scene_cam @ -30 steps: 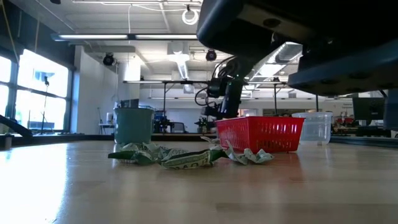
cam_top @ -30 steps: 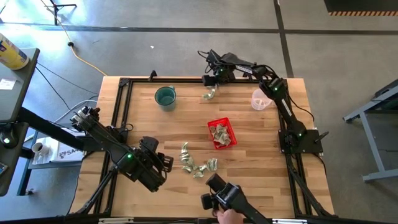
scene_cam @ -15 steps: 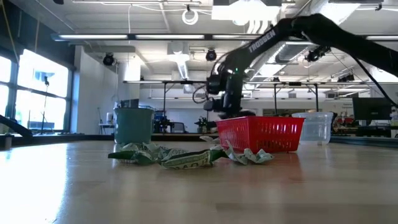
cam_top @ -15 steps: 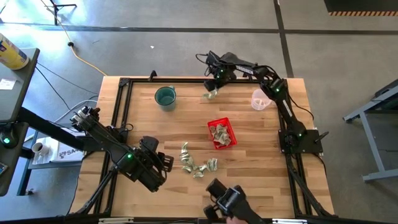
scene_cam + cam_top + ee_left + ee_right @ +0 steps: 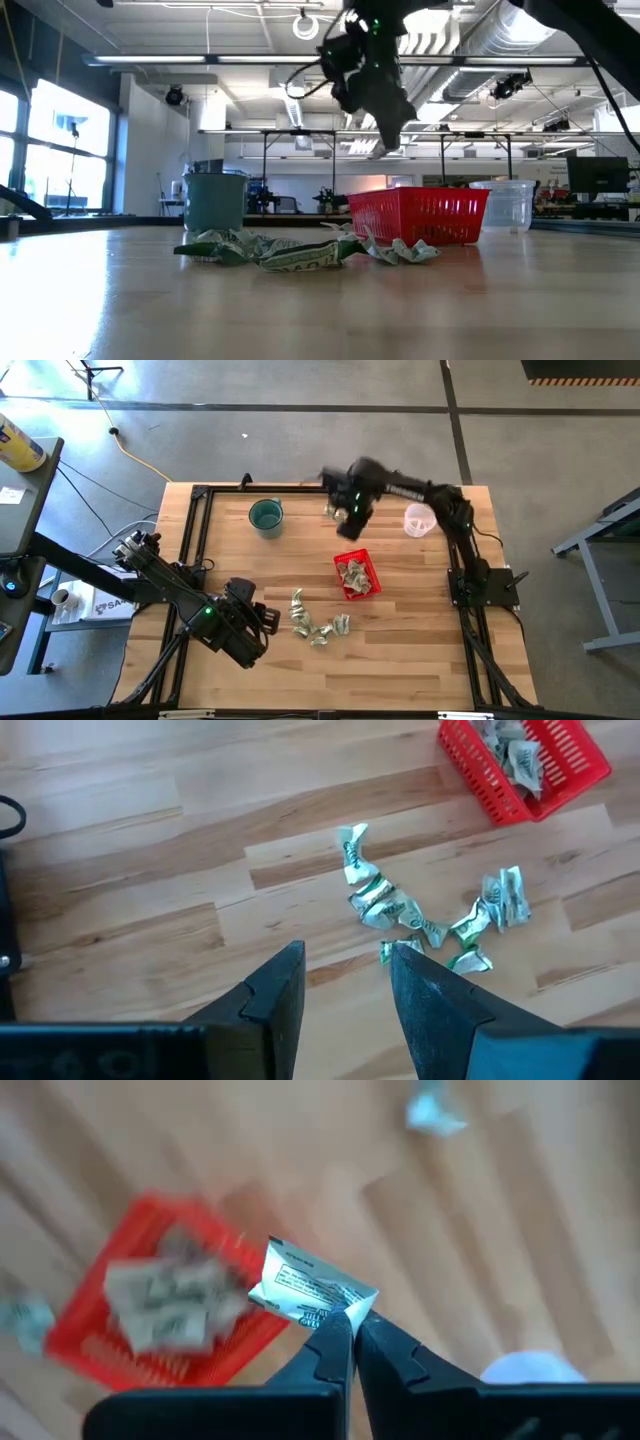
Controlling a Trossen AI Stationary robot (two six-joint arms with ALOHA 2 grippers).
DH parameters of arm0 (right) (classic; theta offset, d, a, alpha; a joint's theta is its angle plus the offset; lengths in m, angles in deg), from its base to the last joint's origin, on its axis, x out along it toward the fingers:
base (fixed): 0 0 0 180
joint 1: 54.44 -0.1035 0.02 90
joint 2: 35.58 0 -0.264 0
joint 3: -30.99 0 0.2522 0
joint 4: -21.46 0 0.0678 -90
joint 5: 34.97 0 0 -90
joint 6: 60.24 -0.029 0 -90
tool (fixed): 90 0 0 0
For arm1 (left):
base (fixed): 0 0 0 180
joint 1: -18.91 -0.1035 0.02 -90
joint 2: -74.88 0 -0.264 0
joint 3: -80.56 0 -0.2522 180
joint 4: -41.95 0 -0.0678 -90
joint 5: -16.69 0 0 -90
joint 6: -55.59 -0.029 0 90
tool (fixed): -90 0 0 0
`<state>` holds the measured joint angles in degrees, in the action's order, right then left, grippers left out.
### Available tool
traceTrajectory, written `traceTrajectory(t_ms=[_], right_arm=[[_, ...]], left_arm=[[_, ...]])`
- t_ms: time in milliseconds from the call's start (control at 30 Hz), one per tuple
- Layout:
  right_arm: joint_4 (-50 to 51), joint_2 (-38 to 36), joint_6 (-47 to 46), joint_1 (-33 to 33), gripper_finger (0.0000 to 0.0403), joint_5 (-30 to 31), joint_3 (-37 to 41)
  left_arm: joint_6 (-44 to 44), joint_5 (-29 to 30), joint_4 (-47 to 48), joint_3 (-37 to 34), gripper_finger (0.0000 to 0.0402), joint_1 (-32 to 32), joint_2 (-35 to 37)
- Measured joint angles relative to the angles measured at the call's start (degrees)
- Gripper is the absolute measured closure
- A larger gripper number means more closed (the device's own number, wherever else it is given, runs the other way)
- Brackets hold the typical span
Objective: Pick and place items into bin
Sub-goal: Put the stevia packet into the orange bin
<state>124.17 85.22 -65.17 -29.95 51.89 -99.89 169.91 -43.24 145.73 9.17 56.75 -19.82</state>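
My right gripper (image 5: 347,1323) is shut on one pale green-and-whitish wrapper piece (image 5: 308,1290), high above the table between the far edge and the red basket (image 5: 356,574). In the low view the piece (image 5: 380,151) hangs under the fingers, above the basket (image 5: 420,216). The basket holds several pieces. Another piece (image 5: 331,510) lies on the table near the far edge. Several loose pieces (image 5: 316,623) lie near the table's middle front. My left gripper (image 5: 345,982) is open and empty at the near left, just short of them (image 5: 410,915). My right gripper pinches the wrapper piece by one corner (image 5: 338,1312) between its two fingertips. The fingers slant down from above. The piece sticks out beyond the fingertips, lifted clear of the table and the basket.
A teal cup (image 5: 266,516) stands at the far left and a clear plastic cup (image 5: 420,520) at the far right. A black frame (image 5: 200,490) runs round the table's edge.
My right gripper has risen from the table by the far edge with one wrapper piece and gone toward the red basket; the piece is now lifted clear. A second piece has stayed on the table. A hand with a dark device at the near edge has left the view.
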Motion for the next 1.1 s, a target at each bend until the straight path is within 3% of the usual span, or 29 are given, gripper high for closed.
traceTrajectory(t_ms=[200,500,833,967,1100], right_arm=[[-5.0,-0.1,2.1,-10.5,0.0392,0.0,5.6],[-10.4,-0.1,2.4,-15.3,0.0377,0.7,20.4],[-18.7,-5.9,3.1,-19.4,0.0212,6.5,22.4],[-21.6,-10.8,2.4,-16.0,0.0150,8.3,22.4],[-24.2,-13.3,0.1,-8.9,0.0120,11.6,22.3]], left_arm=[[0.1,0.3,-0.5,0.0,0.0220,0.0,0.0],[-1.7,0.4,-3.6,0.0,0.0220,0.0,0.0],[-2.0,0.4,-3.3,0.0,0.0220,0.0,0.0],[-2.1,0.4,-3.0,0.0,0.0220,0.0,0.0],[-2.2,0.5,-3.0,0.0,0.0220,0.0,0.0]])
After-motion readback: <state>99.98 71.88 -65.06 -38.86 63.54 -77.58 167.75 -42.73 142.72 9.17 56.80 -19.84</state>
